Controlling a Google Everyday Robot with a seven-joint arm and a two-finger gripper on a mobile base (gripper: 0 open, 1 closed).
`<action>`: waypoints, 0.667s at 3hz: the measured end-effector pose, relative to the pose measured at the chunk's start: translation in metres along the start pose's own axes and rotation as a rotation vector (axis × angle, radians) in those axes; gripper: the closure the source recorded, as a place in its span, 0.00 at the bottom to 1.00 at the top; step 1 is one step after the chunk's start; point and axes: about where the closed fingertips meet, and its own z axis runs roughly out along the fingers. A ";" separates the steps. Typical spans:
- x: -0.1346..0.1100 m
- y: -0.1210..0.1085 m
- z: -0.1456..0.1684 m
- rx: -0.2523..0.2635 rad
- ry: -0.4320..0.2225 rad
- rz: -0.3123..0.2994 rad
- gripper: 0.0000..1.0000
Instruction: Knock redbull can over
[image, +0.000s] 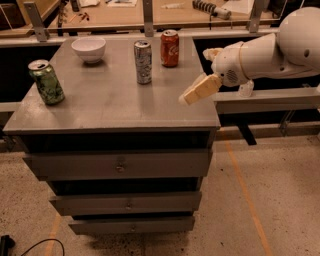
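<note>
Grey surface (110, 102), right edge: sweep your released, empty hand (195, 75) toward the far edge, striking the upright redbull can (143, 61) high.

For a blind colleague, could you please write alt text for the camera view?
The robot's open gripper hovers over the right edge of a grey drawer cabinet, to the right of the upright redbull can and not touching it. A red-orange can stands near it, a white bowl at the back left, a green can at the left edge.
</note>
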 end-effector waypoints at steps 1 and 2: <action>-0.001 -0.001 0.000 0.002 -0.002 -0.003 0.00; -0.006 -0.001 0.013 0.019 -0.010 0.019 0.00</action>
